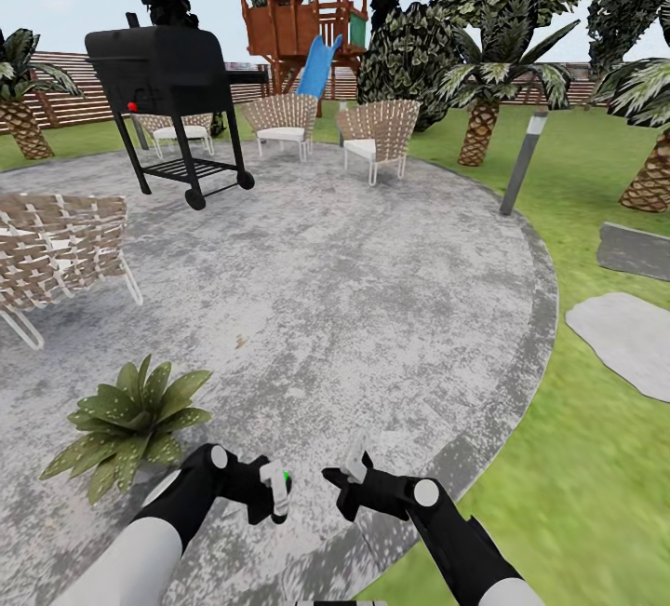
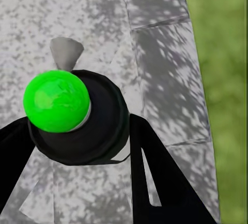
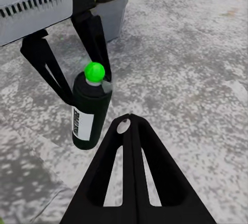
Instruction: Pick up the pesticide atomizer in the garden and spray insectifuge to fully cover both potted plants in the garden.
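Note:
My left gripper (image 1: 277, 494) is shut on the pesticide atomizer (image 1: 275, 480), held upright low over the stone patio (image 1: 354, 289). The left wrist view looks down on the atomizer (image 2: 77, 131), a dark bottle with a bright green cap and a grey nozzle, clamped between black fingers (image 2: 155, 177). In the right wrist view the atomizer (image 3: 90, 113) shows its white label. My right gripper (image 3: 129, 123) is shut on nothing, just right of the bottle. One potted plant (image 1: 130, 420) with speckled leaves stands left of my left arm, its grey pot (image 3: 111, 12) behind the bottle. The second plant is out of view.
A black grill (image 1: 167, 75) stands at the back left, with wicker chairs (image 1: 377, 136) behind it and another chair (image 1: 56, 248) at the left. A grey post (image 1: 523, 164), stepping stones (image 1: 623, 327) and palm trees (image 1: 479, 113) lie on the lawn to the right.

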{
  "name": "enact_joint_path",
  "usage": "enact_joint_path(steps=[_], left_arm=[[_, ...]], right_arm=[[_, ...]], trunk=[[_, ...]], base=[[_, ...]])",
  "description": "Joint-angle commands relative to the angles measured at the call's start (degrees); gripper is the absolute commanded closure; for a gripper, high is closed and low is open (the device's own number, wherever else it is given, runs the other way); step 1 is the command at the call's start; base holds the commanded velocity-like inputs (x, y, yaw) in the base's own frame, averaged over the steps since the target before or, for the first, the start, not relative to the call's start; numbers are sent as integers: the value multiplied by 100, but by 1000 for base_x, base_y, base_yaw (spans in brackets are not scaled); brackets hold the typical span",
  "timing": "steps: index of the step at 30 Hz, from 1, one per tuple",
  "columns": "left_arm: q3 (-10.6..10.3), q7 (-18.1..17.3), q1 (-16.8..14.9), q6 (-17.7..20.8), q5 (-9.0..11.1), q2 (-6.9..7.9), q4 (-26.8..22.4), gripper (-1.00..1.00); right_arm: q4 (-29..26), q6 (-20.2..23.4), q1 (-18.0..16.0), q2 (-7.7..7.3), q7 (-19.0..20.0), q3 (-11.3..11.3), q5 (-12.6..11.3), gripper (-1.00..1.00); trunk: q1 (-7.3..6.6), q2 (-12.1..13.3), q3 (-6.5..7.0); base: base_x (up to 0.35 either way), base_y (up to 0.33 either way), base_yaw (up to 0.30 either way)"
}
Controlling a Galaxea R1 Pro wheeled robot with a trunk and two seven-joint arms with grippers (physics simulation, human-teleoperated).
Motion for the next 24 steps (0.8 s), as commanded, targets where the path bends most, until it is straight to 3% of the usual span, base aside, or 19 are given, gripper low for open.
enact_joint_path(steps=[1,2,11,14,19,24], left_arm=[[47,-44,-5,-71,-46,-10,2,100],[53,-74,-22,-339,-33,-47,9,100],[63,-116,-40,-457,-21,-239,18,100],[62,-307,-47,-510,-21,-269,19,100],[48,-469,-54,-580,351,-274,18,100],[47,-474,-48,-585,409,-273,19,100]], right_arm=[[0,-37,-2,1,5,-7,61,100],[4,-40,-2,-5,6,-7,62,100],[14,-44,-2,-6,6,-7,68,100],[20,-44,-2,-6,6,-10,71,100],[23,-45,-2,-6,6,-15,71,100],[23,-46,-2,-6,6,-12,71,100]], trunk=[[-1,-2,-5],[-1,-2,-5],[-1,-2,-5],[-1,-2,-5],[-1,-2,-5],[-1,-2,-5]], base=[[0,0,0],[0,0,0],[0,0,0],[0,0,0],[0,0,0],[0,0,0]])
